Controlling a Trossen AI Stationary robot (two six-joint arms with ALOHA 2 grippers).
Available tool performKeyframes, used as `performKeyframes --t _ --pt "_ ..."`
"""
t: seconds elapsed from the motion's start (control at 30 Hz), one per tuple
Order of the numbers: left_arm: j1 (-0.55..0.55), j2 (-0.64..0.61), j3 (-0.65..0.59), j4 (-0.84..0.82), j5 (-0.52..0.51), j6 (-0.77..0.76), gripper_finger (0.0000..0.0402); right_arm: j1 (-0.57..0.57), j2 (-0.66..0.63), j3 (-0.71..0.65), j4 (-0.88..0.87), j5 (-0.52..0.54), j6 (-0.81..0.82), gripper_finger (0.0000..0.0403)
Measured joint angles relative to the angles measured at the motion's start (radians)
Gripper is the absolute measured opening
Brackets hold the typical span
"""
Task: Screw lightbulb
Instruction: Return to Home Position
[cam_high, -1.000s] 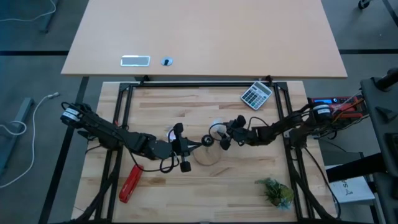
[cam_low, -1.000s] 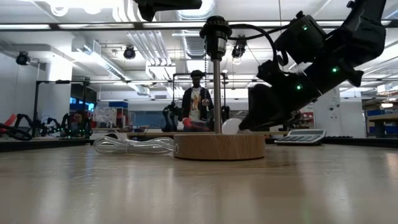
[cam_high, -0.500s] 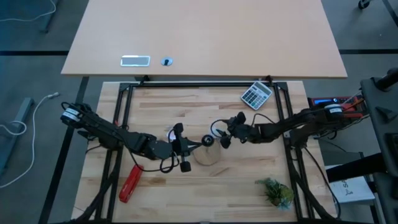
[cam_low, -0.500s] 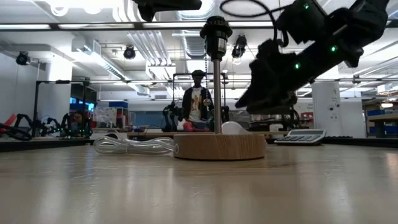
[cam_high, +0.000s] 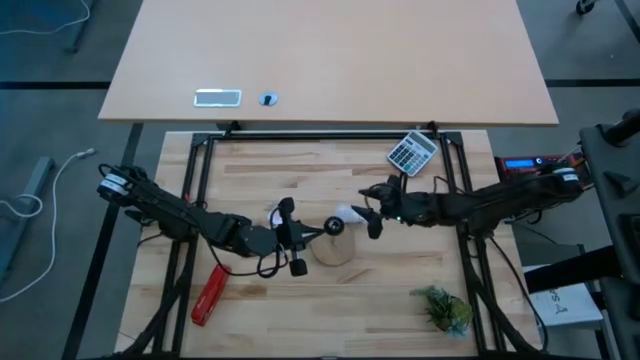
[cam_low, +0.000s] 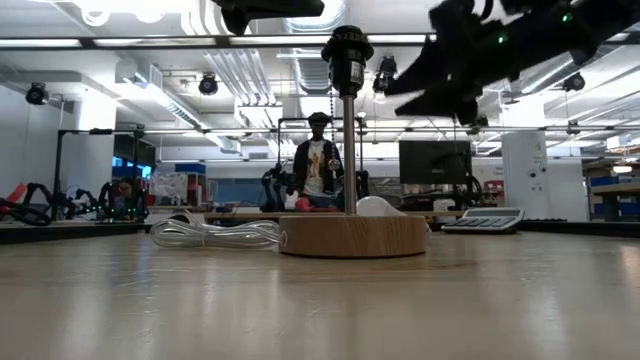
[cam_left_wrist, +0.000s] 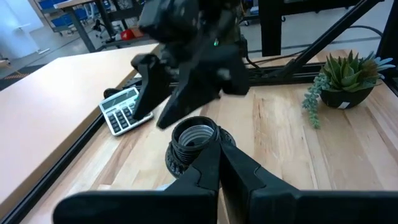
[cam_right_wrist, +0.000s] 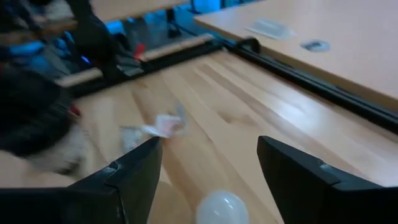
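A round tan wooden disc (cam_high: 335, 250) bears a thin pole topped by a black socket (cam_low: 347, 45). My left gripper (cam_high: 318, 234) comes from the table's left and is shut at the socket (cam_left_wrist: 194, 140). The small white lightbulb (cam_high: 348, 214) lies on the table just behind the disc, as the low view (cam_low: 377, 206) shows. My right gripper (cam_high: 372, 218) is open and empty, raised above and to the right of the bulb. The bulb (cam_right_wrist: 222, 208) shows low between its fingers in the right wrist view. My left gripper has its two fingers (cam_left_wrist: 211, 165) closed together at the socket's top rim, coming level from the table's left. The fingers hide the exact place of contact. The socket stands upright on its pole, its opening up.
A calculator (cam_high: 412, 152) lies at the far right, a small plant (cam_high: 445, 308) at the near right, a red tool (cam_high: 208, 295) at the near left. A clear plastic scrap (cam_high: 272, 215) and coiled clear cable (cam_low: 215, 234) lie left of the disc. A person (cam_low: 316, 170) stands in the room behind.
My right gripper has risen from table height beside the bulb to well above it and drawn back a little toward the table's right edge. The bulb has stayed on the table behind the disc.
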Motion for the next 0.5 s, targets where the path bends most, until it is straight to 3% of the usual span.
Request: performKeyframes --t 0.33,0.5 --pt "0.0 0.0 0.0 0.001 -0.005 0.004 0.0 0.055 -0.071 0.016 0.011 -0.034 -0.103 0.024" --pt "-0.025 -0.025 0.0 -0.087 -0.108 0.001 0.0 0.085 -0.076 0.037 0.011 -0.035 -0.146 0.0223"
